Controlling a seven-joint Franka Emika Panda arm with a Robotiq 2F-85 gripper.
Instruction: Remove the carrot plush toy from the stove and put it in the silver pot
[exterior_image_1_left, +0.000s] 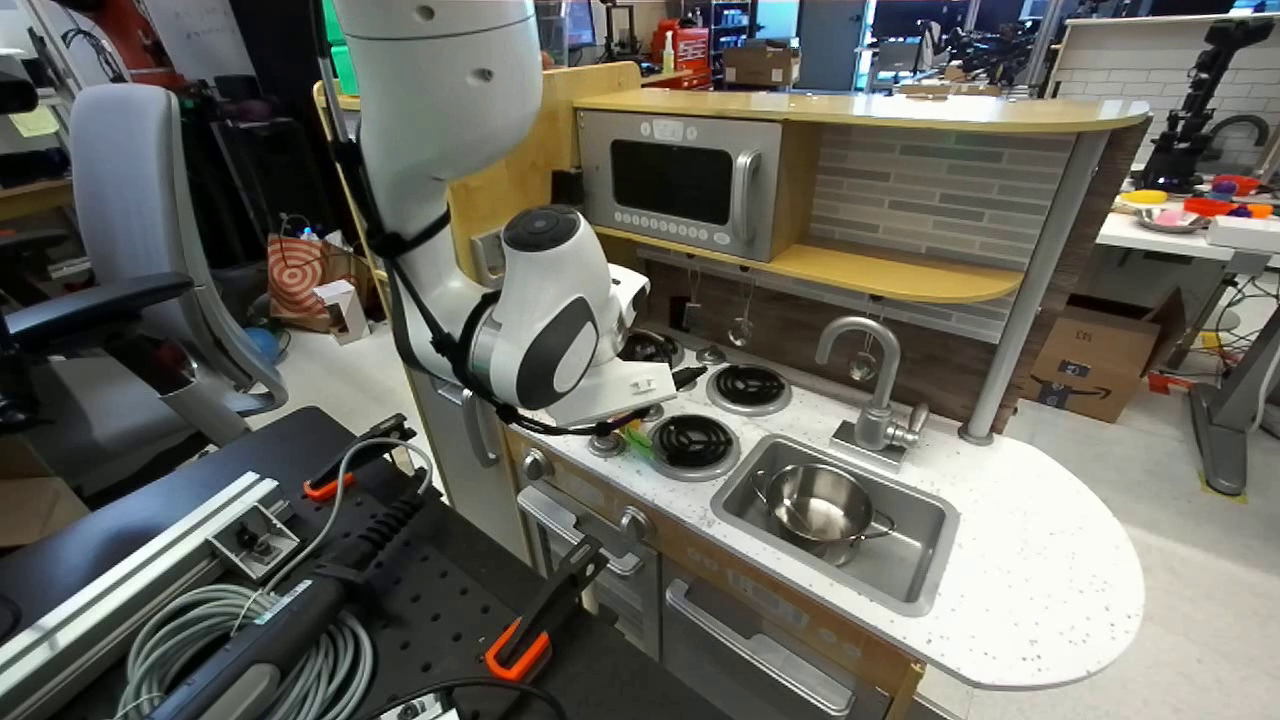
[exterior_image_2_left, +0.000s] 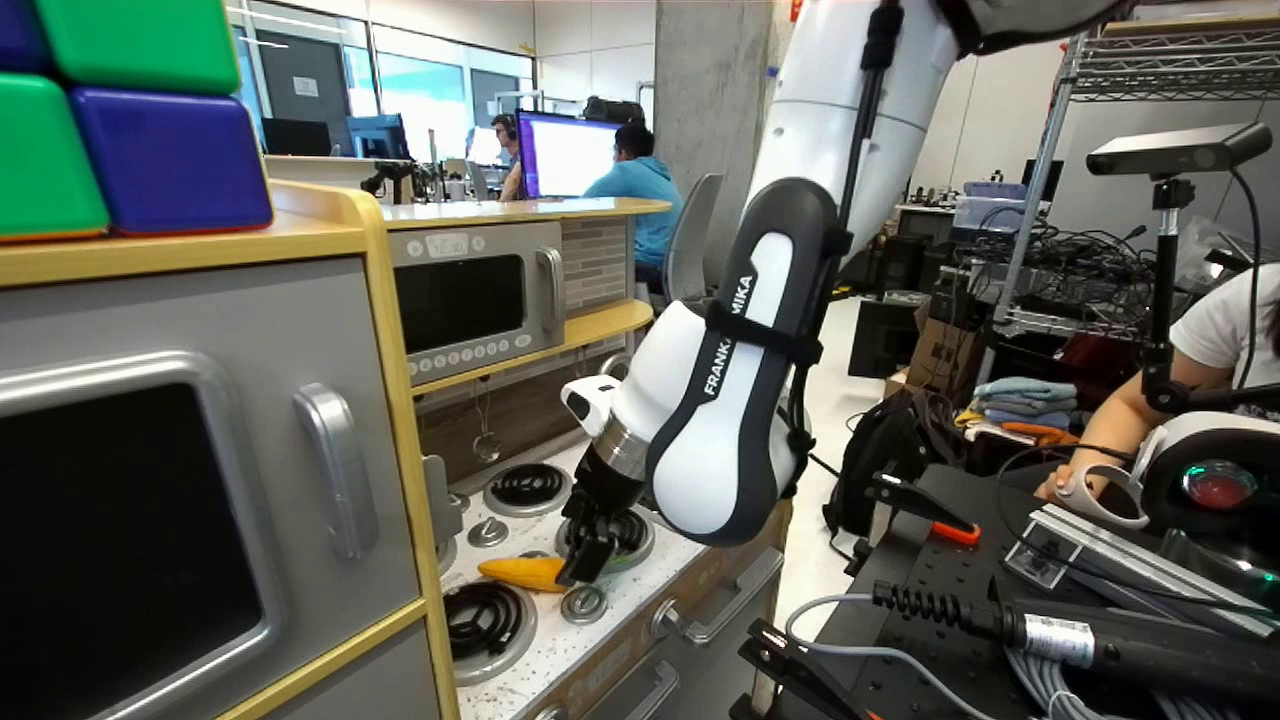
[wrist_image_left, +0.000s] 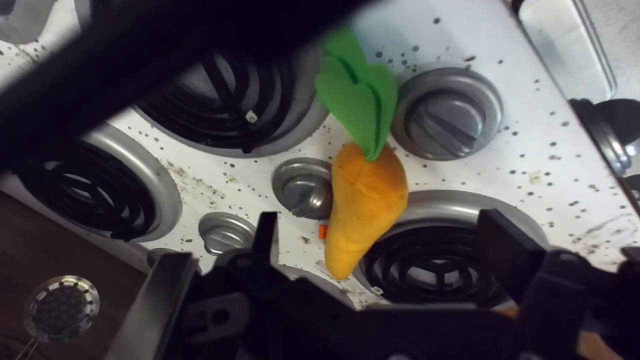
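The carrot plush toy (wrist_image_left: 367, 200) is yellow-orange with green leaves. It lies on the white stove (wrist_image_left: 530, 175) among the knobs and burners, its body touching a burner's rim. It also shows in an exterior view (exterior_image_2_left: 522, 572); in another view only its green leaves (exterior_image_1_left: 638, 440) show beside the front burner. My gripper (wrist_image_left: 377, 220) is open above the stove, with the toy's narrow end between its fingers in the wrist view, nearer the left finger. It looks apart from the toy. The gripper (exterior_image_2_left: 590, 560) is partly dark and overlapped there. The silver pot (exterior_image_1_left: 820, 500) sits in the sink, apparently empty.
The sink (exterior_image_1_left: 940, 550) lies beside the burners, with a tall faucet (exterior_image_1_left: 878, 400) behind it. A shelf with a grey microwave-like box (exterior_image_1_left: 690, 180) overhangs the back. A tall grey cabinet (exterior_image_2_left: 300, 300) stands next to the stove. Utensils (exterior_image_1_left: 740, 330) hang below the shelf.
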